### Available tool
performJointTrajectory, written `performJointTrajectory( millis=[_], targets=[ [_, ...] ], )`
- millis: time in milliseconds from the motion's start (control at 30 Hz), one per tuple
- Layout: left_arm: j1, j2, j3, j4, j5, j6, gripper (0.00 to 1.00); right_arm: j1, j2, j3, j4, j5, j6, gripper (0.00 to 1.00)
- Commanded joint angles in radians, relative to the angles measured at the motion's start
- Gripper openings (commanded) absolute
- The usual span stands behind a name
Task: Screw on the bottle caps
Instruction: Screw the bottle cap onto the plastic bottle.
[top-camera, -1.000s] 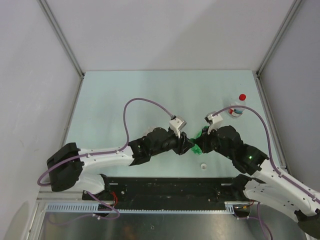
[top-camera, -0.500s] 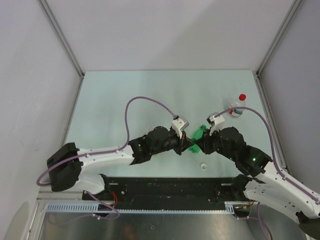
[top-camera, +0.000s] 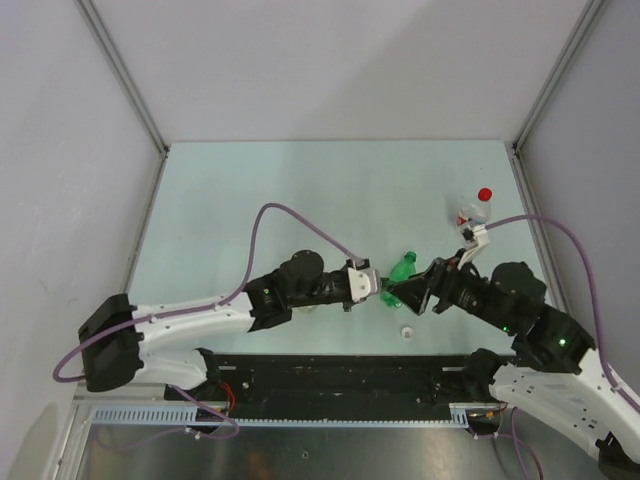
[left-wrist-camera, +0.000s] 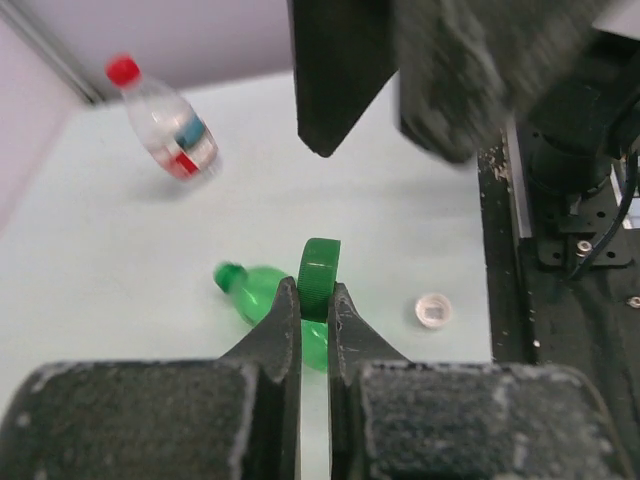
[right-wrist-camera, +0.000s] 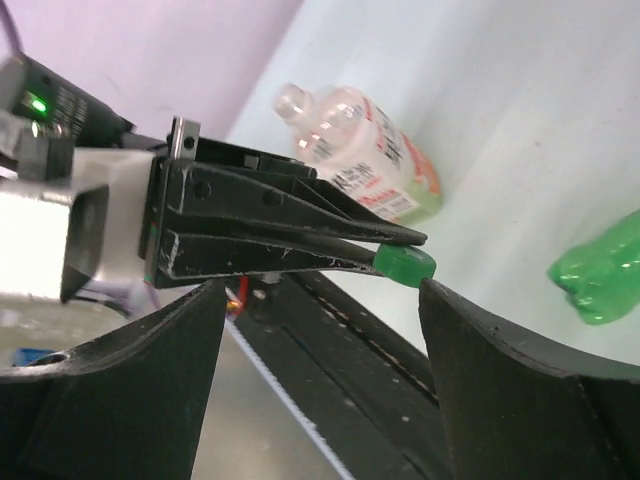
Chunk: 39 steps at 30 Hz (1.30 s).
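Note:
My left gripper (left-wrist-camera: 315, 300) is shut on the green cap (left-wrist-camera: 320, 278), held on edge at the fingertips above the table. Below it the green bottle (left-wrist-camera: 262, 300) lies on its side, its neck pointing away. In the right wrist view, the green cap (right-wrist-camera: 405, 265) sits just off one fingertip of my right gripper (right-wrist-camera: 320, 288), which stands wide open with nothing in it. From above, the left gripper (top-camera: 375, 290) and right gripper (top-camera: 415, 295) meet beside the green bottle (top-camera: 400, 268). The white cap (top-camera: 407, 332) lies loose near the front edge. The red cap (top-camera: 485, 194) is on the small clear bottle (top-camera: 474, 212).
A wider clear orange-labelled bottle (right-wrist-camera: 375, 165) lies uncapped on the table behind the left gripper. The black base rail (top-camera: 340, 375) runs along the near edge. Grey walls and metal posts close in the table on three sides.
The right gripper has opened wide and risen. The left gripper has shut on the green cap. The green bottle now lies free on the table.

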Motion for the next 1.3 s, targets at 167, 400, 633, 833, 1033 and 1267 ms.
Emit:
performJointTrajectory(
  millis=[167, 400, 633, 833, 1033, 1267],
  targets=[
    [-0.051, -0.106, -0.036, 0.097, 0.109, 0.380, 0.00, -0.030, 0.025, 0.115, -0.142, -0.093, 0.217, 0.77],
    [-0.070, -0.173, -0.064, 0.102, 0.195, 0.490, 0.00, -0.058, 0.057, 0.128, -0.141, -0.226, 0.181, 0.69],
    [-0.072, -0.228, -0.097, 0.099, 0.293, 0.582, 0.00, -0.070, 0.109, 0.155, -0.118, -0.398, 0.060, 0.64],
    [-0.073, -0.226, -0.101, 0.083, 0.364, 0.601, 0.00, -0.071, 0.119, 0.163, -0.108, -0.439, 0.003, 0.62],
    [-0.072, -0.228, -0.098, 0.060, 0.388, 0.609, 0.00, -0.071, 0.125, 0.165, -0.116, -0.482, -0.016, 0.57],
    [-0.072, -0.224, -0.093, 0.052, 0.403, 0.599, 0.00, -0.071, 0.172, 0.166, -0.165, -0.523, -0.034, 0.54]
  ],
)
